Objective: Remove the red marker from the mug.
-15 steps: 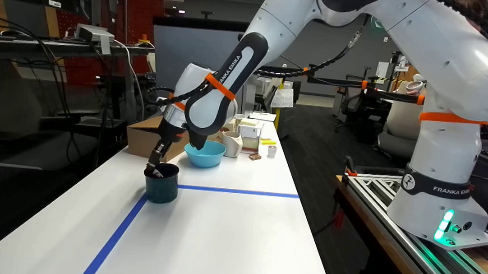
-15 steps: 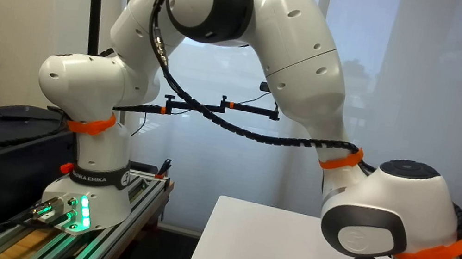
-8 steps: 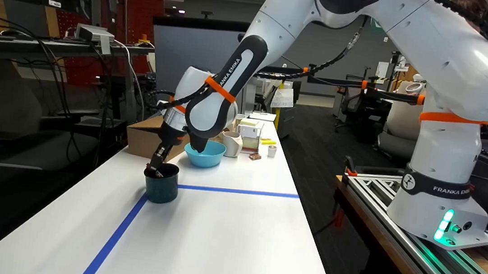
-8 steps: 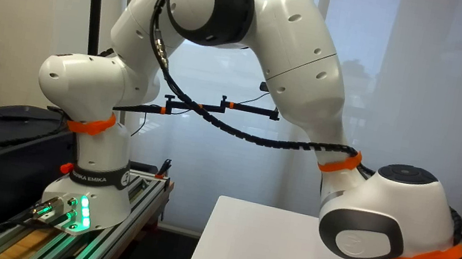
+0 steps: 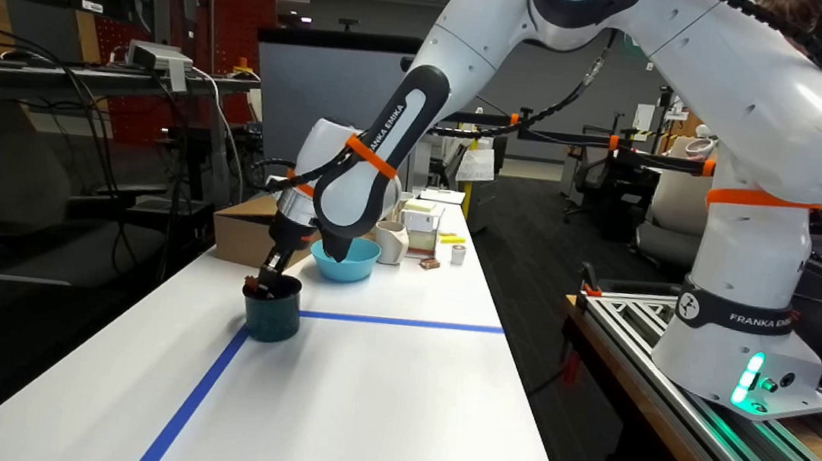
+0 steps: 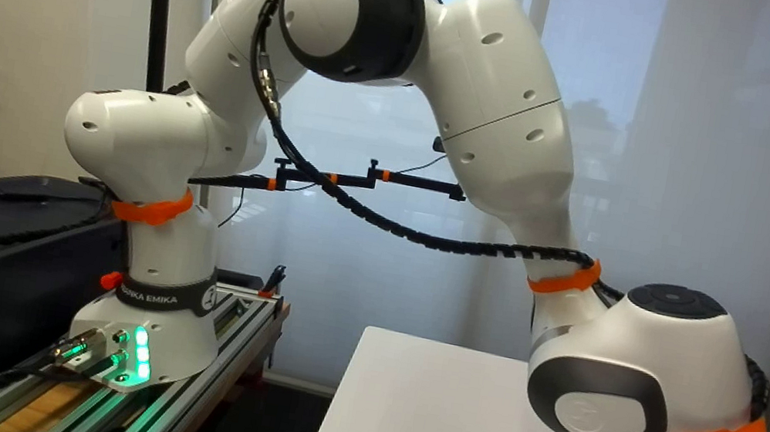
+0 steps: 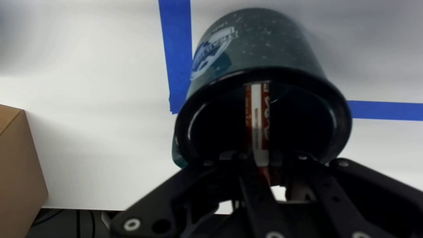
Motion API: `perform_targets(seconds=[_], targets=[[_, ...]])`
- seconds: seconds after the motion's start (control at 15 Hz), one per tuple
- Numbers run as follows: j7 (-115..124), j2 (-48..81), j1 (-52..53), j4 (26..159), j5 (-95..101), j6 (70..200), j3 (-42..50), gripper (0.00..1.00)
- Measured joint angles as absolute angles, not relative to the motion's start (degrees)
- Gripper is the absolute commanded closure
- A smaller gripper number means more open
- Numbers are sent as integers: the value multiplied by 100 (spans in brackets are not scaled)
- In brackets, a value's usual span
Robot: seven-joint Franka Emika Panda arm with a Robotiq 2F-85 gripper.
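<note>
The gripper (image 7: pixel 261 158) looks closed on the marker (image 7: pixel 257 115), a fingertip against each side of the barrel in the wrist view. The marker sits between the tips and runs out ahead of them, its long axis across the mug's mouth, from the side of the counter's far edge toward the side of the robot's base (image 5: pixel 741 357). On the base side it reaches the rim line of the mug (image 7: pixel 267 49); whether it ends there or drops out of sight behind the rim I cannot tell. In an exterior view a reddish bit, probably the marker's other end, shows above the rim toward the far edge, so I take it to lean down toward the base.

The mug stands upright on the counter (image 5: pixel 376 418), closer to the far edge than to the edge facing the base, with blue tape (image 5: pixel 195 399) running up to it. Farther along the far edge sits the box (image 5: pixel 242 239).

The grasp seems made, the removal not. I would lift upward along that slant until the low end clears the rim; a flat pull toward the far edge could drag or tip the mug.
</note>
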State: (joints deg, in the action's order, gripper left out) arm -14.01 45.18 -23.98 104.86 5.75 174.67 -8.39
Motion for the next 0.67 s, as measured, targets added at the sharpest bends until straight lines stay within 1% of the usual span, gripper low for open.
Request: perform_targets(seconds=[0.4,0.67], targets=[[-1401,4463,-2363,10485,575,17467,-845,95],[-1401,4184,-2269,10566,576,17471,-836,95]])
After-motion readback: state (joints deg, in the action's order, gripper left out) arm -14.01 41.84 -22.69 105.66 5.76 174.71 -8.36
